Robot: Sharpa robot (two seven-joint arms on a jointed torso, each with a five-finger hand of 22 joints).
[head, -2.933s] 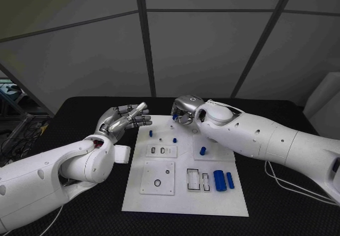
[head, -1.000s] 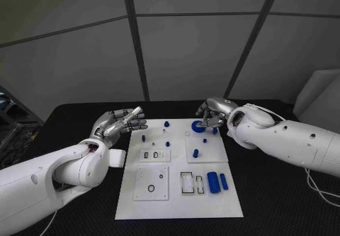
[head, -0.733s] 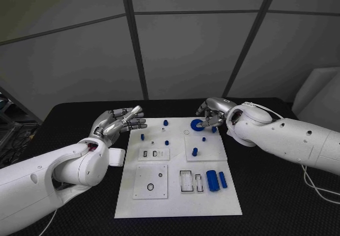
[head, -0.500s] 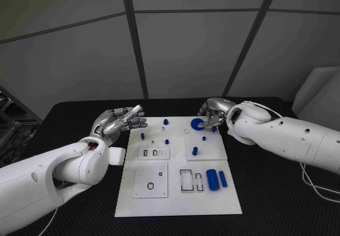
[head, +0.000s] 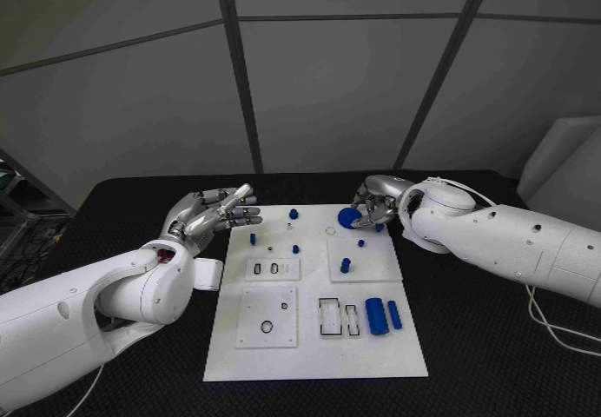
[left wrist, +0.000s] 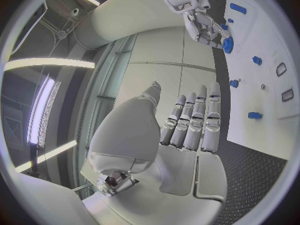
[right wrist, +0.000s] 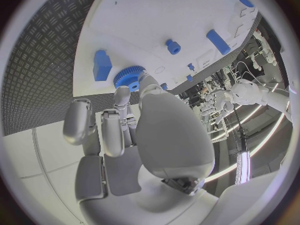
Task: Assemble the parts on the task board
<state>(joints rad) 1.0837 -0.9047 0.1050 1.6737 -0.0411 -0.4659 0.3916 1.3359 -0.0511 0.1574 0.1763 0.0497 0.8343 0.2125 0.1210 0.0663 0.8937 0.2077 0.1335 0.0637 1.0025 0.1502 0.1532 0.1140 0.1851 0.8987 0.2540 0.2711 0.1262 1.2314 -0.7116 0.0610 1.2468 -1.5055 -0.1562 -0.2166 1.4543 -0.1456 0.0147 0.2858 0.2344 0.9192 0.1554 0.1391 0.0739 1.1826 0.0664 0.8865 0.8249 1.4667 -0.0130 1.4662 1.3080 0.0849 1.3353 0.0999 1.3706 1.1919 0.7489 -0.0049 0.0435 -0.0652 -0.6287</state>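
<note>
**Right hand reaches for a blue wheel at the far edge of the board**

The right hand (head: 372,202) reaches in over the far right corner of the white board (head: 313,347) and has its fingertips at a round blue toothed wheel (head: 349,218), not yet closed on it. In the right wrist view the wheel (right wrist: 129,77) sits just beyond the fingers (right wrist: 122,96), close above the board's surface; whether it touches the board cannot be told.

The left hand (head: 210,214) hovers over the black desk (head: 125,226) just beside the board's far left corner. Its fingers are stretched out and apart, and it holds nothing. The left wrist view shows the same flat, released hand (left wrist: 187,125), with the right hand (left wrist: 200,20) and the wheel (left wrist: 227,44) across the board from it.

On the board, several small blue pegs (head: 294,214) stand along the far part, and one taller peg (head: 345,266) stands on a raised square plate on the right. Nearer the robot, two blue cylinders (head: 376,316) lie side by side next to rectangular slots. A square plate on the left carries a small dark ring (head: 267,327).
</note>
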